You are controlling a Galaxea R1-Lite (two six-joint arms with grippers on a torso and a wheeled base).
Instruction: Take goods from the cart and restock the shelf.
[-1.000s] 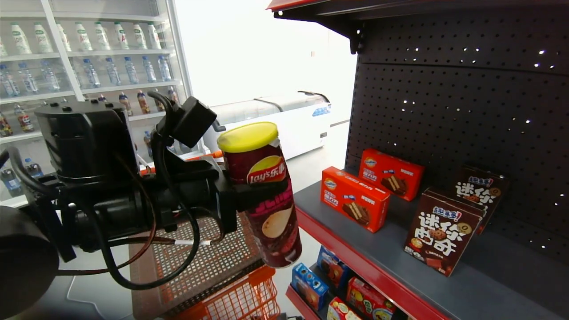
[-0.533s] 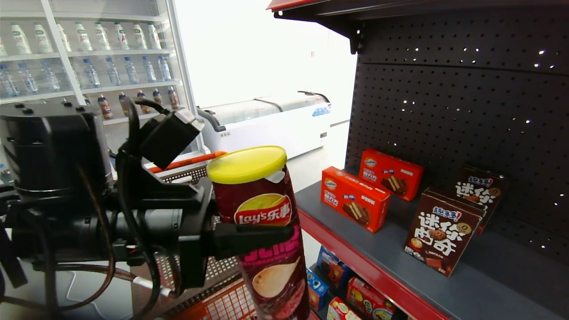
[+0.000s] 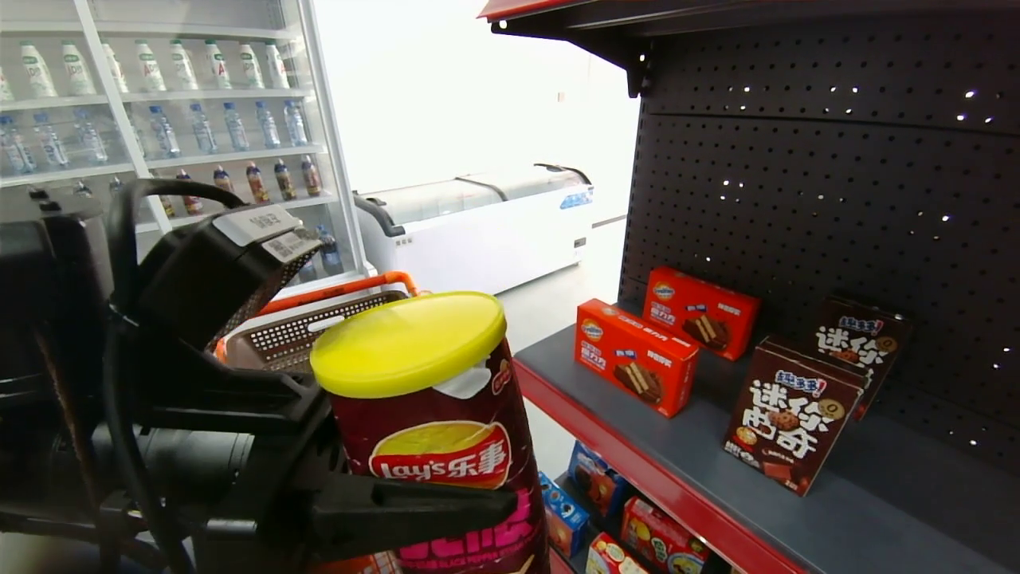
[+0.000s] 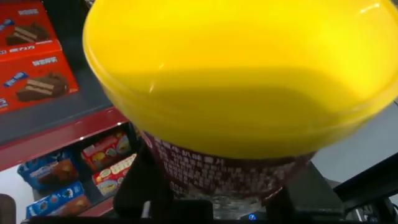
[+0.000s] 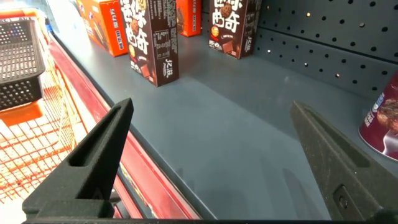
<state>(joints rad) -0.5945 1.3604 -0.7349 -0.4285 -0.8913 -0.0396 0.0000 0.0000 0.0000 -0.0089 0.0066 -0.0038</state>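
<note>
Clamping the maroon cylindrical chip can with the yellow plastic lid (image 3: 438, 434) mid-body is the left gripper (image 3: 430, 478), one finger across its front; can's upright, lid on top, long axis near vertical, just off the red-edged grey shelf board (image 3: 717, 470); right gripper (image 5: 217, 162) gapes wide apart over that board.

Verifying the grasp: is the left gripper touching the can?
Touching. Head view: a finger of the left gripper lies pressed across the front of the can.

Maroon chip can (image 3: 446, 434) with a bright yellow lid (image 3: 408, 341). Grey shelf (image 3: 701, 450), red edge, black perforated back panel (image 3: 797, 199). Orange-red boxes (image 3: 635, 367) and dark brown boxes (image 3: 793, 414).
</note>
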